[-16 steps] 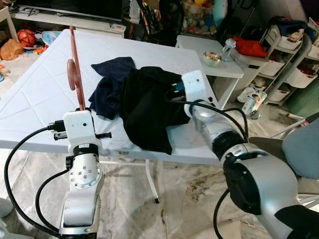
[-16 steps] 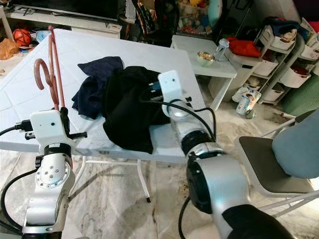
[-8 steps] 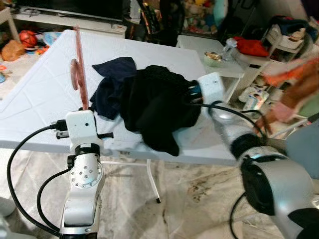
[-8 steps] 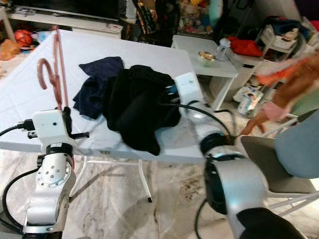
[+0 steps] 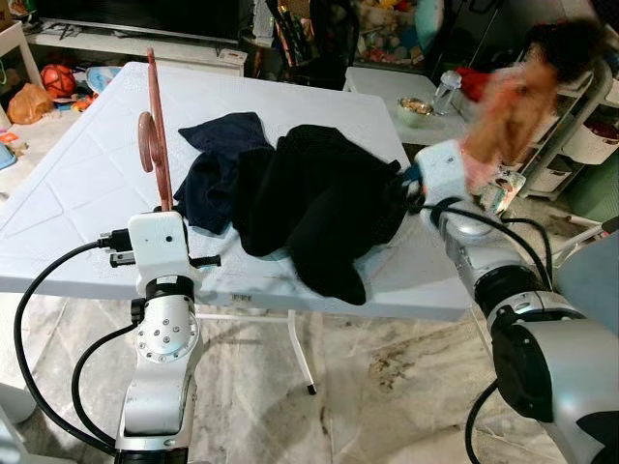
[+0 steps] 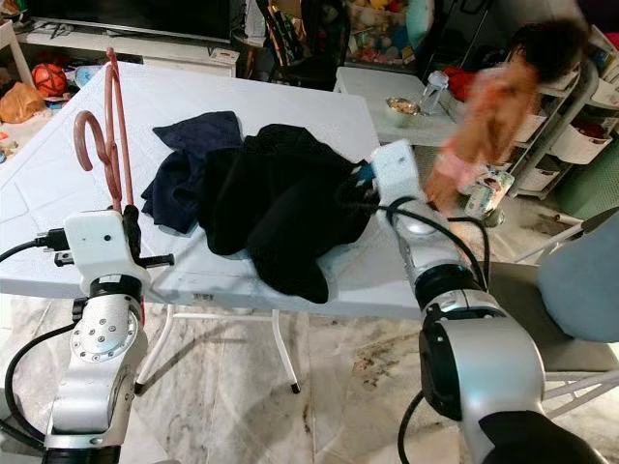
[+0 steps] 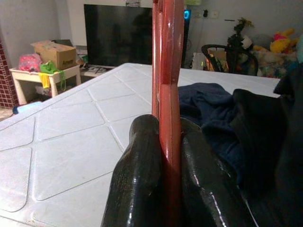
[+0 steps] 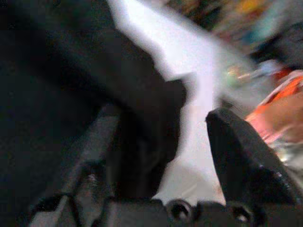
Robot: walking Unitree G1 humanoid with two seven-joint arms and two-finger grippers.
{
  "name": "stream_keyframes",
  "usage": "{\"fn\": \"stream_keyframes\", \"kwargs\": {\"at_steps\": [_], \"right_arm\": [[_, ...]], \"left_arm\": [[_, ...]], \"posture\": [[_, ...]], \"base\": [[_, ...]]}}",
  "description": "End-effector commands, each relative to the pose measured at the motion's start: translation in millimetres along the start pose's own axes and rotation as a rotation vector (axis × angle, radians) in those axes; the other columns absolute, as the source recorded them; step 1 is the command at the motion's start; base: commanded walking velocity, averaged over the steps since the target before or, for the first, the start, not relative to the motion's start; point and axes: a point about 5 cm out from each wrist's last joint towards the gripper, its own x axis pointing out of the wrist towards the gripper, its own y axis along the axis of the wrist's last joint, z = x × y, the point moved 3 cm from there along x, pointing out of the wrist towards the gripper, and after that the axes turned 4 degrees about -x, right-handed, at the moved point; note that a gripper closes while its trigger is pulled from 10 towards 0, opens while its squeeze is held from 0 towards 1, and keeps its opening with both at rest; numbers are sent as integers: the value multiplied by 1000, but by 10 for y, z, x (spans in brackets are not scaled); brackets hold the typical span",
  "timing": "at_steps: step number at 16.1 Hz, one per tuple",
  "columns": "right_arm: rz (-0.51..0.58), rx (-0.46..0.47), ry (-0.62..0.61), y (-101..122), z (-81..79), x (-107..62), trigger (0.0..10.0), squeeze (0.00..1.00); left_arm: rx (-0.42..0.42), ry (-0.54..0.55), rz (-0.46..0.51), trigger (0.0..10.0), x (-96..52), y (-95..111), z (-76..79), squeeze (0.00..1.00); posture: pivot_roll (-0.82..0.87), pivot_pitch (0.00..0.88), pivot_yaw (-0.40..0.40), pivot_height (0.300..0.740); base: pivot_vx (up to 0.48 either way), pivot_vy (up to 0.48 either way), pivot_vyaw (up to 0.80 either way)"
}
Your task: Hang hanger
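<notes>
Left gripper clamped tight on red hanger — upright above white table, hook free for hanging. Right gripper spread wide against black garment — nothing gripped.

Bare white table lies open left of the black garment. The dark blue garment touches the black garment's left edge. A person passes by on its right, beyond the table.
</notes>
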Motion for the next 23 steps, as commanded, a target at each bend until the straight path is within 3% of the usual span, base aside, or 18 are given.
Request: {"fn": "stream_keyframes", "kwargs": {"at_steps": [1,2,4,5,8,11,12,15,16,18,21,23], "right_arm": [[-79,-40,120,-172,-148,-19,10000,1000],[-90,-91,165,-222,-223,-28,10000,1000],[-70,-119,126,-192,-198,-19,10000,1000],[-18,-58,12,-79,-48,-10,10000,1000],[24,-3,18,41,53,-20,10000,1000],[249,184,-27,439,297,-72,10000,1000],[278,214,52,492,276,-86,10000,1000],[270,74,267,436,188,-170,10000,1000],[268,68,311,409,192,-202,10000,1000],[256,47,284,388,294,-232,10000,1000],[245,68,550,312,101,-334,10000,1000],[136,40,696,74,23,-435,10000,1000]], "left_arm": [[-4,-24,-1,10000,-11,-4,52,0],[-4,-27,-1,10000,-1,0,59,0],[-3,-31,-1,10000,6,4,60,0],[0,-30,-2,10000,3,1,53,0],[4,-30,-7,10000,-9,-9,37,0],[9,-29,-9,10000,2,-17,22,0],[5,-36,-6,10000,11,-9,47,0],[5,-39,-11,10000,3,-21,38,0],[5,-39,-12,10000,1,-24,34,0],[5,-42,-12,10000,6,-20,39,0],[1,-50,-14,10000,7,-19,63,0],[2,-50,-16,10000,0,-21,54,0]], "posture": [[43,0,-142,740],[44,0,-142,740],[47,0,-141,740],[47,0,-141,740],[51,0,-138,740],[43,0,-136,740],[43,0,-135,740],[44,0,-133,740],[44,0,-132,740],[42,0,-129,740],[40,0,-125,740],[40,0,-123,740]], "base": [[0,0,0],[0,0,0],[0,0,0],[0,0,0],[0,0,0],[0,0,0],[0,0,0],[0,0,0],[0,0,0],[0,0,0],[0,0,0],[0,0,0]]}}
